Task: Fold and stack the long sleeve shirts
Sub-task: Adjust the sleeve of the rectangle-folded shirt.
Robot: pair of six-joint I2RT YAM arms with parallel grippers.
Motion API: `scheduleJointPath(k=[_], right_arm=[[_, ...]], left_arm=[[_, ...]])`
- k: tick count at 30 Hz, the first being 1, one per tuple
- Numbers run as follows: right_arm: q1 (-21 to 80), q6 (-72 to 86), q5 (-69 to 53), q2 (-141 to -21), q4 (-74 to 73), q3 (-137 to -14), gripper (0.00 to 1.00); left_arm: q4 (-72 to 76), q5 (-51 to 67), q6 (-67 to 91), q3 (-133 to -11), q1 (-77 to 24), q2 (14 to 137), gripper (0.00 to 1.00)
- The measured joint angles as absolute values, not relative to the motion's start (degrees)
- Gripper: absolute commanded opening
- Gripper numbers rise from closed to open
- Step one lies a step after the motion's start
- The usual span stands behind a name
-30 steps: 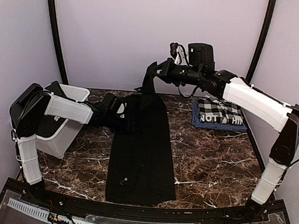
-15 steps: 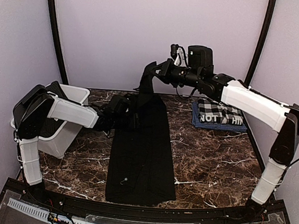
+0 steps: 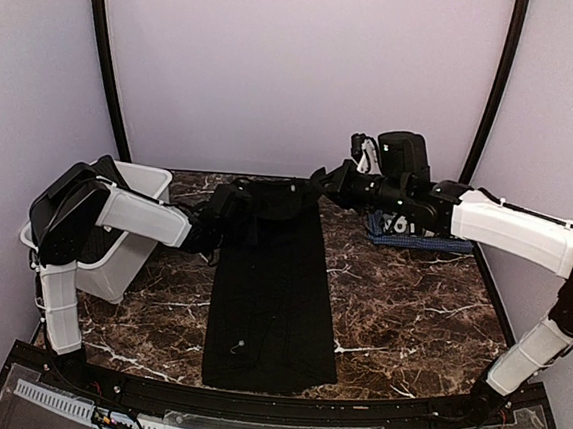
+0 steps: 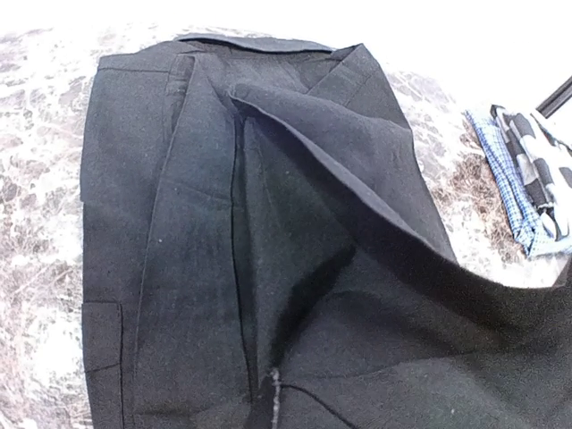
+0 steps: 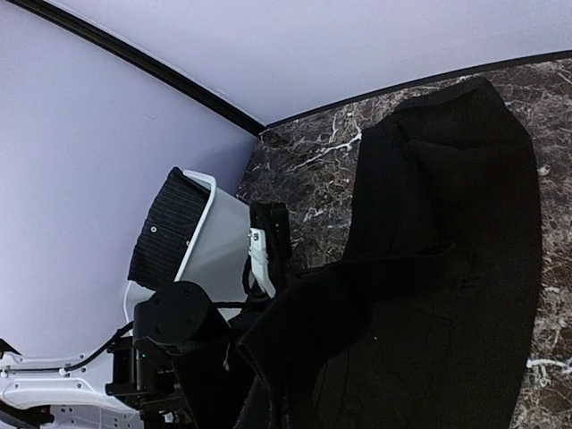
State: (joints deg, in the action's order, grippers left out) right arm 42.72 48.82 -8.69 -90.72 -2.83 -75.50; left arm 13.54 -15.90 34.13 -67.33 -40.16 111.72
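Note:
A black long sleeve shirt lies as a long narrow strip down the middle of the marble table; its far end is bunched into folds. My left gripper is at the far left edge of that strip, shut on the black cloth; its fingers are buried in fabric in the left wrist view. My right gripper is shut on the far right corner, held low over the table, with a fold of the shirt rising toward its camera. The checked, blue-edged shirt lies folded at the back right, partly behind the right arm.
A white plastic bin stands at the left, close behind the left arm, with dark striped cloth inside. The back wall runs just beyond the shirt's far end. The checked shirt sits right of the black one.
The right gripper has dropped from high above the table to just over it, lowering the shirt's raised far end. The left gripper has closed on the shirt's left edge.

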Motion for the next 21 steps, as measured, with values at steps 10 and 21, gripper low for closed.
scheduleJointPath(k=[10, 21], right_arm=[[42.81, 51.40, -10.98, -83.11, -4.51, -60.75, 0.00], [47.62, 56.69, -18.68, -82.43, -4.54, -48.84, 0.05]], left_arm=[[20.10, -12.78, 30.44, -58.35, -40.16, 108.42, 0.05], [20.99, -7.84, 30.35, -54.24, -40.16, 106.15, 0.36]])
